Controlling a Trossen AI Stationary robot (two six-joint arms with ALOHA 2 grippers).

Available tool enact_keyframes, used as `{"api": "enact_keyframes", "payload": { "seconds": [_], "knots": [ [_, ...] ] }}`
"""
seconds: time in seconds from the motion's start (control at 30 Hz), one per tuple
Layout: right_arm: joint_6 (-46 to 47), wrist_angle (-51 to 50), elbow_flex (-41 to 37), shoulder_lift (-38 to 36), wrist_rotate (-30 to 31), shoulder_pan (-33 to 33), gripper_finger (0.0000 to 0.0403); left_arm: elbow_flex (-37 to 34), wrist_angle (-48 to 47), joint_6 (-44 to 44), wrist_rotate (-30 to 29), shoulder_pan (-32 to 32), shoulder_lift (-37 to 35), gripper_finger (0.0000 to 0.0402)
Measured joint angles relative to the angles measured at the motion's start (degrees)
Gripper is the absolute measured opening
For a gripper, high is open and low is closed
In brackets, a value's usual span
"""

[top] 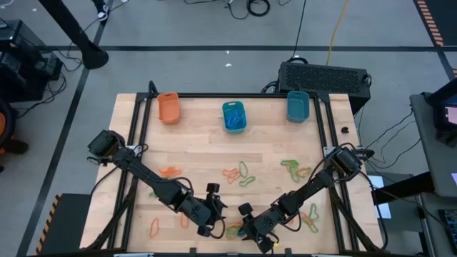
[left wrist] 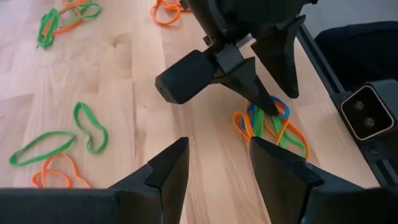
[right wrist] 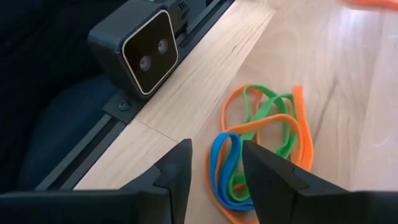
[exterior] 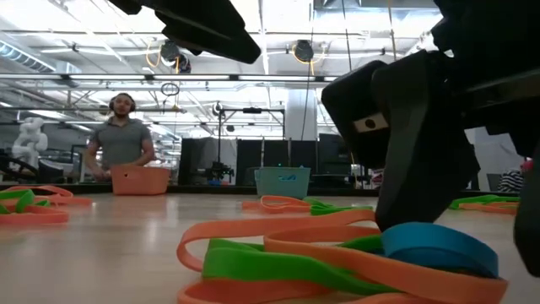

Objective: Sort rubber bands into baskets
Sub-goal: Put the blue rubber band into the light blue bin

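Note:
A small pile of orange, green and blue rubber bands (top: 233, 230) lies at the table's near edge; it also shows in the right wrist view (right wrist: 264, 134) and the low view (exterior: 337, 253). My right gripper (right wrist: 214, 171) is open and low over the pile, its fingers either side of a blue band (right wrist: 222, 165). My left gripper (left wrist: 217, 168) is open and empty, just left of the pile (left wrist: 270, 127). An orange basket (top: 168, 107) and two teal baskets (top: 233, 116) (top: 298, 106) stand along the far edge. My right gripper comes at the blue band (left wrist: 281, 112) slanting down from the table's right, open. One fingertip (left wrist: 268, 107) stands at the band's loop, the other (left wrist: 287, 84) beside it. The band lies flat on the pile. I cannot tell whether a finger touches it.
More loose bands lie across the table's middle (top: 243, 173), right (top: 293, 168) and left (top: 169, 172). The middle basket holds blue bands. A camera block (right wrist: 146, 50) sits on the near rail beside the pile. A black box (top: 325, 75) stands beyond the far edge. A person (exterior: 122, 139) stands in the room behind.

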Motion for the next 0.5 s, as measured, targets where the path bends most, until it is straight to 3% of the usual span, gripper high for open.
{"api": "enact_keyframes", "payload": {
  "seconds": [0.17,0.5],
  "knots": [
    [0.0,-0.02,0.0,0.0,0.04,0.0,0.0117,0.0,-0.27,0.0,0.01,-0.04,0.0,0.0178],
    [0.0,1.22,0.0,1.39,-0.01,0.0,0.0045,0.0,-0.28,-0.04,0.01,-0.04,0.0,0.0178]
  ]
}}
